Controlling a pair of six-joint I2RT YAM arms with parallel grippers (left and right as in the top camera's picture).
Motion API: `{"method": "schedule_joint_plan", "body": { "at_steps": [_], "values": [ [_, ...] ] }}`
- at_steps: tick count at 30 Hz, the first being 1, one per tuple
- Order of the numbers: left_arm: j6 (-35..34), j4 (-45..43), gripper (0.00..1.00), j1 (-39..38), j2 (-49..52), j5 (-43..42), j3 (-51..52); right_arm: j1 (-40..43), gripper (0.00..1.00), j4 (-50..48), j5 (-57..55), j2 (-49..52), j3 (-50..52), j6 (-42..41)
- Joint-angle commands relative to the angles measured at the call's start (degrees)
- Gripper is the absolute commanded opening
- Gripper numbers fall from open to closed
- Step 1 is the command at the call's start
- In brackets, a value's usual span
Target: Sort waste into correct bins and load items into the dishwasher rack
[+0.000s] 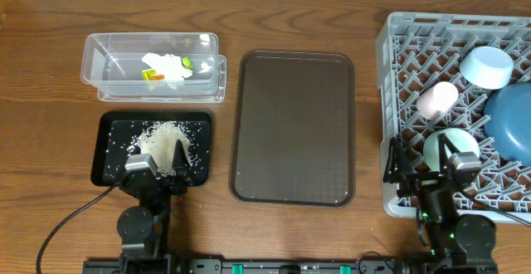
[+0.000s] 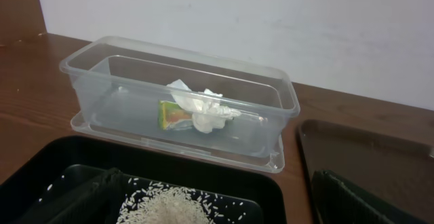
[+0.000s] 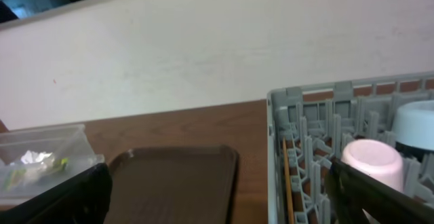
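Presently both end effectors are seen w/ fingers spread wide apart and nothing clamped.

The L gripper (image 1: 159, 164) is placed over the near edge of the shallow black rectangular tray (image 1: 109, 154), which is set at the near-left of the brown wooden bench (image 1: 50, 141). The loose white rice grains (image 1: 166, 137) are heaped in that tray, directly ahead of and partly between the L fingers. A few stray grains are scattered twd the tray's left edge. Beyond the tray, twd the bench's far edge, the clear plastic rectangular tub (image 1: 98, 62) is found. Inside it the crumpled white tissue (image 2: 203, 108) is laid touching the small yellow-green printed snack wrapper (image 2: 173, 114), both well apart from the L gripper.

A large brown serving tray (image 1: 290, 124) is laid at the bench's centre, between the two arms.

The R gripper (image 1: 421, 162) is held over the near-left corner of the large square grey plastic lattice rack (image 1: 398, 58), at the bench's right edge. The pale mint-green bowl (image 1: 465, 141) is seated by the rack's near edge, partly under the R gripper's right finger; contact can't be told. The small pink cup (image 1: 437, 99) is standing upside down just beyond. The large dark blue bowl (image 1: 513, 120) is set at the rack's right edge, and the small light blue bowl (image 1: 487, 65) farther back.
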State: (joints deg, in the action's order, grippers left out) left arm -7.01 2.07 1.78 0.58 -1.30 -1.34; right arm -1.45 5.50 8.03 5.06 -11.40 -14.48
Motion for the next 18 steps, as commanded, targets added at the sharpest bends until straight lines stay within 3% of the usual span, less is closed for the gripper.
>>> {"method": "schedule_joint_plan", "body": {
  "at_steps": [1,9,18],
  "values": [
    [1.0,2.0,0.9,0.2,-0.3,1.1,1.1,-0.4,0.99,-3.3,0.3,-2.6,4.1,-0.5],
    [1.0,2.0,0.9,0.2,-0.3,1.1,1.1,-0.5,0.99,-11.4,-3.9,-4.8,11.2,-1.8],
    [1.0,2.0,0.9,0.2,-0.3,1.1,1.1,-0.5,0.99,-7.5,-8.3,-4.8,11.1,5.9]
  ]
}}
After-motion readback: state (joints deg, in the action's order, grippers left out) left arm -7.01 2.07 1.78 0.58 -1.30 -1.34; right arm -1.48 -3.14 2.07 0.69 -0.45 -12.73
